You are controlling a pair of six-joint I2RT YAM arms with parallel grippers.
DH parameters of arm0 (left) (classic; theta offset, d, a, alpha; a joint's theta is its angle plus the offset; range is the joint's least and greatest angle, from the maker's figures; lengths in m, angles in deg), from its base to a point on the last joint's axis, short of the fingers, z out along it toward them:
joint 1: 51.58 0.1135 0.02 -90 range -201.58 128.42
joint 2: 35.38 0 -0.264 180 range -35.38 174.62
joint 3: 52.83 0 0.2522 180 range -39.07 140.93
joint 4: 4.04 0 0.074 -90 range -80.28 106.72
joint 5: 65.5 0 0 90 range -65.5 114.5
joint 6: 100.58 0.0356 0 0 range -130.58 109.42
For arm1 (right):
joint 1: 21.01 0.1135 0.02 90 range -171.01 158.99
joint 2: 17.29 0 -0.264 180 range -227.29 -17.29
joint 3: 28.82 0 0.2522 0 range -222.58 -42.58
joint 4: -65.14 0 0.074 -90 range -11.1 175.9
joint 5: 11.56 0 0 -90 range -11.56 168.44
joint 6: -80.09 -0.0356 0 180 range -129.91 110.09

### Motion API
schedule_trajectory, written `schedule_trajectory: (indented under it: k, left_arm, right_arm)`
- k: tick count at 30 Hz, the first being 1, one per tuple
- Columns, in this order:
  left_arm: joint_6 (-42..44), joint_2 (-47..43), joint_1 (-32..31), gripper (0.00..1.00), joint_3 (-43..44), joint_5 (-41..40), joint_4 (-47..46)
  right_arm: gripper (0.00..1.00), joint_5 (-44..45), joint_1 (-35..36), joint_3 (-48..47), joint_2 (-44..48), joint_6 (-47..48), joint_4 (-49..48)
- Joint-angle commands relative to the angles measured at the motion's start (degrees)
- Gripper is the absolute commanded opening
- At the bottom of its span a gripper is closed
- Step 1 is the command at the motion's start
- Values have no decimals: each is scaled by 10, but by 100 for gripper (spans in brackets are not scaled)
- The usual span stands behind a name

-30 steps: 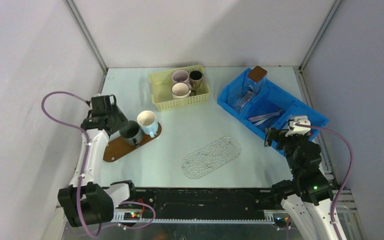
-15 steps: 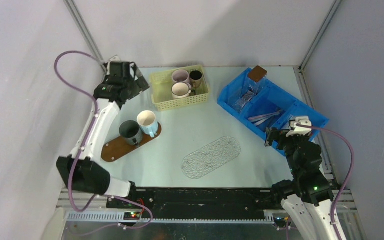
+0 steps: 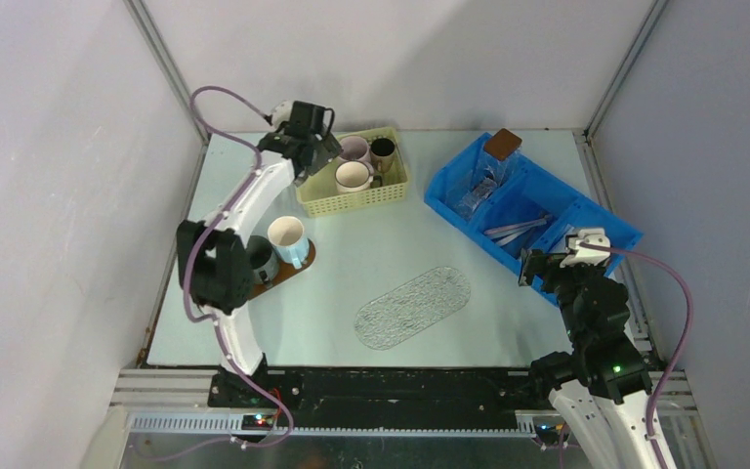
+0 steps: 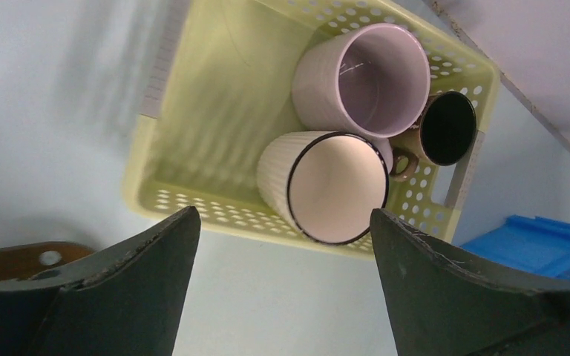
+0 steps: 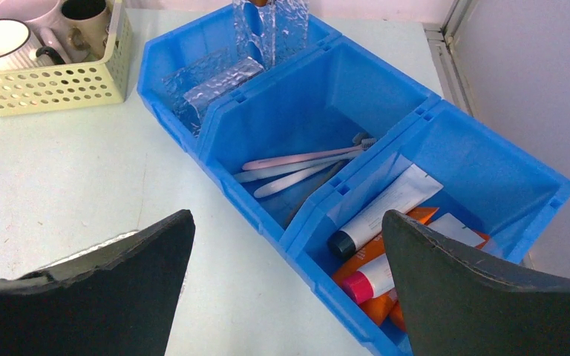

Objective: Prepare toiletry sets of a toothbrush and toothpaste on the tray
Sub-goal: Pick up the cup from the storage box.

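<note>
Pale pink and white toothbrushes (image 5: 304, 162) lie in the middle compartment of the blue bin (image 5: 490, 159). White and orange toothpaste tubes (image 5: 386, 211) lie in its near compartment. They also show in the top view (image 3: 516, 231). A brown oval tray (image 3: 223, 290) at the left holds a dark mug (image 3: 254, 259) and a light blue mug (image 3: 288, 240). My right gripper (image 5: 288, 215) is open and empty, just in front of the bin's near compartment. My left gripper (image 4: 286, 215) is open and empty above the near left side of the yellow basket (image 4: 215, 119).
The yellow basket (image 3: 324, 191) at the back holds a pink mug (image 4: 371, 78), a cream mug (image 4: 326, 185) and a small brown mug (image 4: 445, 130). A clear textured oval tray (image 3: 413, 307) lies mid-table. Clear wrapped items (image 5: 215, 78) fill the bin's far compartment.
My left arm has swung from the brown tray with its mugs up and right to the yellow basket at the back. The right arm has not moved.
</note>
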Motion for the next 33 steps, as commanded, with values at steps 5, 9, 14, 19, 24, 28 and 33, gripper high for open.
schedule_trajectory:
  k: [5,9,14,19,24,28,33]
  left_arm:
    - [-98,97,-29,83,67,-38,-14]
    - [-116,137,-34,75,81,-47,-8]
    - [-134,163,-34,64,84,-45,-6]
    - [-140,188,-35,53,94,-29,-3]
    - [-136,195,-35,33,95,-23,-3]
    - [-119,186,-36,16,99,-24,-4]
    - [-92,162,-34,2,116,-24,-2]
  right_arm:
    - [100,10,4,-1,6,5,-16]
    - [100,11,3,2,9,5,-20]
    - [100,13,3,4,10,5,-21]
    - [100,15,3,5,10,6,-22]
    - [100,17,3,6,12,7,-23]
    - [100,17,4,5,15,7,-23]
    - [100,18,3,5,19,7,-24]
